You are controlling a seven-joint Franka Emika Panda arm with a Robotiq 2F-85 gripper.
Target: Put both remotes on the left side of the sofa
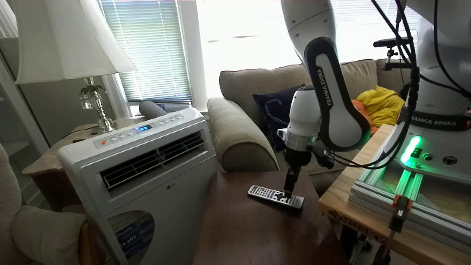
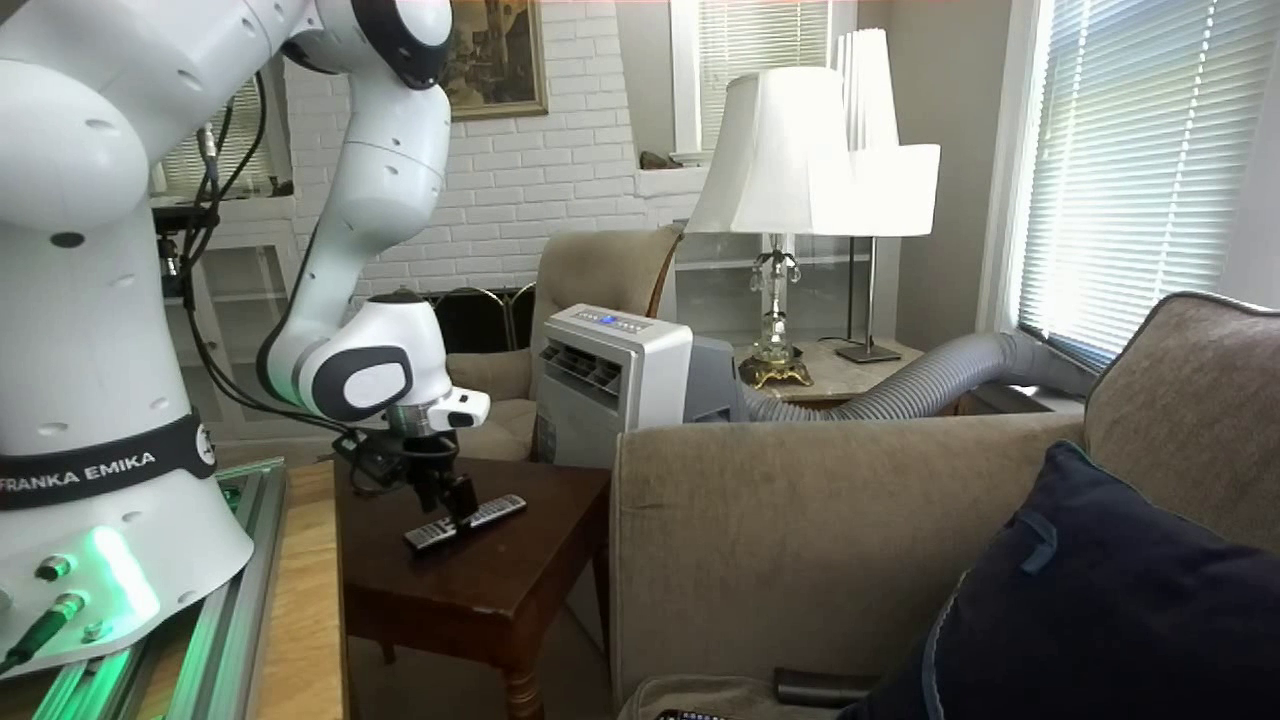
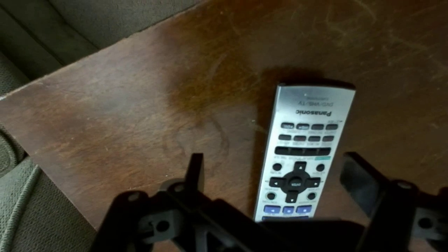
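Note:
A slim silver remote with dark buttons (image 1: 263,192) lies flat on the brown wooden table; it also shows in an exterior view (image 2: 502,507) and in the wrist view (image 3: 308,140). My gripper (image 1: 289,194), also in an exterior view (image 2: 460,512), points down at this remote. In the wrist view the gripper (image 3: 274,159) is open, with one finger on each side of the remote and gaps between. The remote's near end is hidden by the gripper. A second remote (image 2: 690,715) shows only its buttoned edge on the seat of the olive-grey sofa (image 2: 800,520), also in an exterior view (image 1: 243,129).
The brown table (image 1: 239,228) stands between the white air conditioner (image 1: 158,176), the sofa arm and the wooden robot bench (image 1: 340,200). A navy pillow (image 2: 1110,590) leans on the sofa. A dark object (image 2: 825,688), unclear, lies beside it. Yellow cushion (image 1: 382,105) farther along.

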